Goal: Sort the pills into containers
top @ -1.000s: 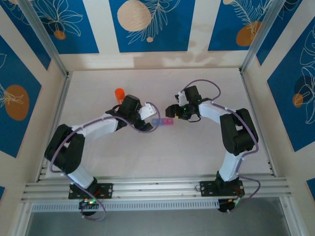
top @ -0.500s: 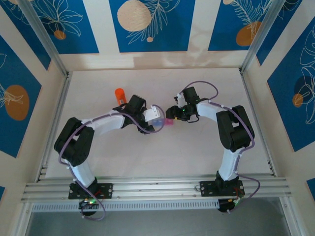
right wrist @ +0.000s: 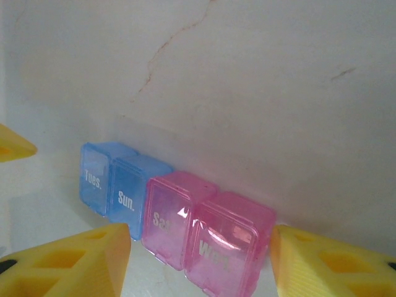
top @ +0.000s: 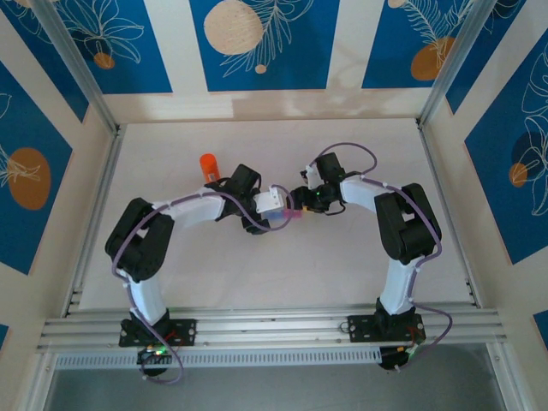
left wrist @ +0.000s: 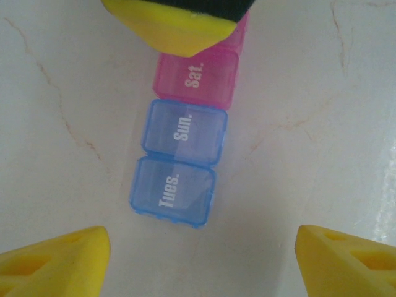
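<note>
Nearest us, at 6 o'clock, an aluminium rail (top: pixel 274 325) carries both arm bases; beyond it spreads the table (top: pixel 342 274), off-white with thin brown veins like marble. Near its middle the pill box (left wrist: pixel 179 167) lies flat with its lids facing up, a strip reading Tues. and Sun. in blue, then Sat. and Wed. in pink. The left gripper (left wrist: pixel 199 263) stands wide, its yellow tips clear of the blue end; the right gripper (right wrist: pixel 199 266) straddles the pink end with its pads just beside it, and we cannot tell whether they press. At 10 o'clock from the box sits a small orange object (top: pixel 207 162). Farthest off, cream walls (top: pixel 342 51) with blue panels, white leaf outlines and orange discs close three sides.
</note>
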Motion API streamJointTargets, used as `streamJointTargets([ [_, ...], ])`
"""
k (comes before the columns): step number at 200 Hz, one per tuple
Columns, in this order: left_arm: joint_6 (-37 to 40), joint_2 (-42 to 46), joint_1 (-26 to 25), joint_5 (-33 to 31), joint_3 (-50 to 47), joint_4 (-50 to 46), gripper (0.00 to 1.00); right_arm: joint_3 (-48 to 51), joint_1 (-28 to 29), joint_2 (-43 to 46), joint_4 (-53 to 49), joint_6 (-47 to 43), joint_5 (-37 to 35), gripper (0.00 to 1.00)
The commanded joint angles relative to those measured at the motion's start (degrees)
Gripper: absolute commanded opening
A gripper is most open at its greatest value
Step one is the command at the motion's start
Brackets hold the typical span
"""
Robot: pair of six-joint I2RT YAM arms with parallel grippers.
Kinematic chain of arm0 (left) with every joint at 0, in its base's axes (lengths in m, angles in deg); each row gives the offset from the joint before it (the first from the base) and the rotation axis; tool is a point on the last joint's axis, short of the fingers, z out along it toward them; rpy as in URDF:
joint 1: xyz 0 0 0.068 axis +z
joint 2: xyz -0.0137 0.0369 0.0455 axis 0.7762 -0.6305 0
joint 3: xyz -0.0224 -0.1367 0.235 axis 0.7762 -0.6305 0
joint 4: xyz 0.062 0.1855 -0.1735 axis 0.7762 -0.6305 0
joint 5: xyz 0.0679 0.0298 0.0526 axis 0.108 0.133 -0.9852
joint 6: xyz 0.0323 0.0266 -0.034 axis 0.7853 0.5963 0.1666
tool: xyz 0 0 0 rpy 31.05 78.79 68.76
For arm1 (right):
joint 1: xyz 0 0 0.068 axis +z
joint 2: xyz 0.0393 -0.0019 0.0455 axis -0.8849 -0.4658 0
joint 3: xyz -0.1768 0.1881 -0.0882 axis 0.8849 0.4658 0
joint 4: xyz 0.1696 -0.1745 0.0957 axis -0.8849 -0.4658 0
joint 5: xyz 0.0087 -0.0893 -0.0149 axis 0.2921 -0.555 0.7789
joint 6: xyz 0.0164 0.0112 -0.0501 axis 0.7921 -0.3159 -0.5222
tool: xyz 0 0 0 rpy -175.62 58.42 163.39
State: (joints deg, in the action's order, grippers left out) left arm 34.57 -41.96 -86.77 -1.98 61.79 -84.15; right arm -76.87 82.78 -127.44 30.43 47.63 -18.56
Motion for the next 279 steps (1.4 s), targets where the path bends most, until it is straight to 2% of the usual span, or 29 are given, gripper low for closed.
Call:
streamJointTargets([
  [1,1.4,-1.0,-0.6,0.4,1.5,-1.7,0.78,0.4,0.6,-0.5,-1.7,-0.9,1.4,0.61],
  [130,1.7,-2.8,-0.5,1.7,3.2,-3.3,0.75,1.1,0.6,-0.9,-2.8,-0.6,2.3,0.59],
  [201,1.4,-2.9,0.1,3.0,3.4,-2.9,0.71,-0.2,2.0,-2.1,-5.5,-2.0,-2.2,0.52],
  [242,1.5,-2.9,0.2,3.3,3.2,-2.8,0.71,-0.2,2.4,-2.7,-4.9,-1.5,-2.8,0.51],
  [279,2.3,-2.8,0.2,4.0,3.3,-3.0,0.71,-0.8,2.4,-2.5,-3.8,-0.3,0.1,0.51],
])
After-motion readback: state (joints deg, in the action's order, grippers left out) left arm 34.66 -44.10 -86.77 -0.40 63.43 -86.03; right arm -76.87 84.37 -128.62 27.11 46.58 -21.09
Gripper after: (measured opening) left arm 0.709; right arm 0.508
